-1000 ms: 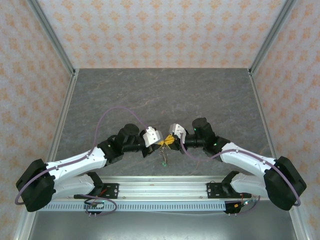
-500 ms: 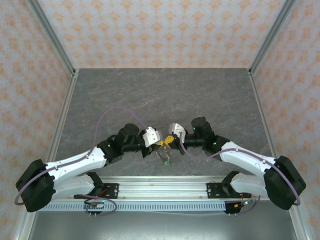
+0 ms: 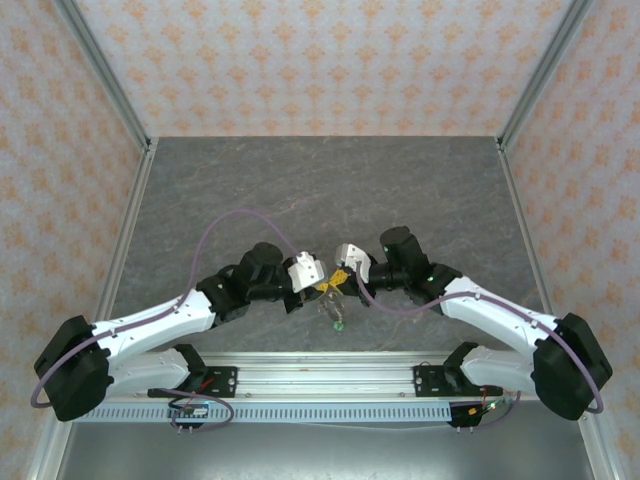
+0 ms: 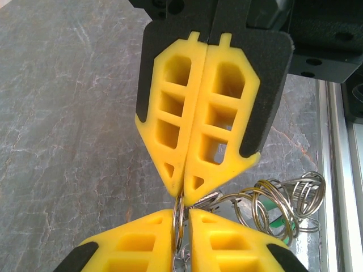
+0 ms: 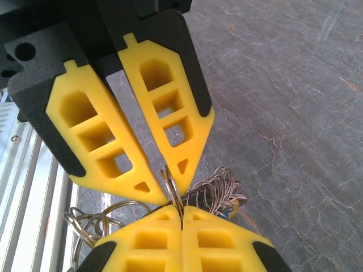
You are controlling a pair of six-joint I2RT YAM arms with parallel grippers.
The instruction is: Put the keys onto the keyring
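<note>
Pinching keyring [image 5: 172, 184] edge-on: right gripper [image 5: 180, 211], tips pressed | left gripper [image 4: 181, 214] opposite, barely parted astride it, bite unclear | keys [image 3: 337, 320] hanging below

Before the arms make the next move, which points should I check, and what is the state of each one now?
1. Right gripper shut on the keyring: ok.
2. Left gripper shut on the same ring, tip to tip with the right one: ok.
3. Small links hang from the keyring beside the fingers, not caught between them: ok.
4. Green key attached to the links: cannot tell, it is half hidden behind them.
5. Hanging links lifted off the table: cannot tell.
</note>
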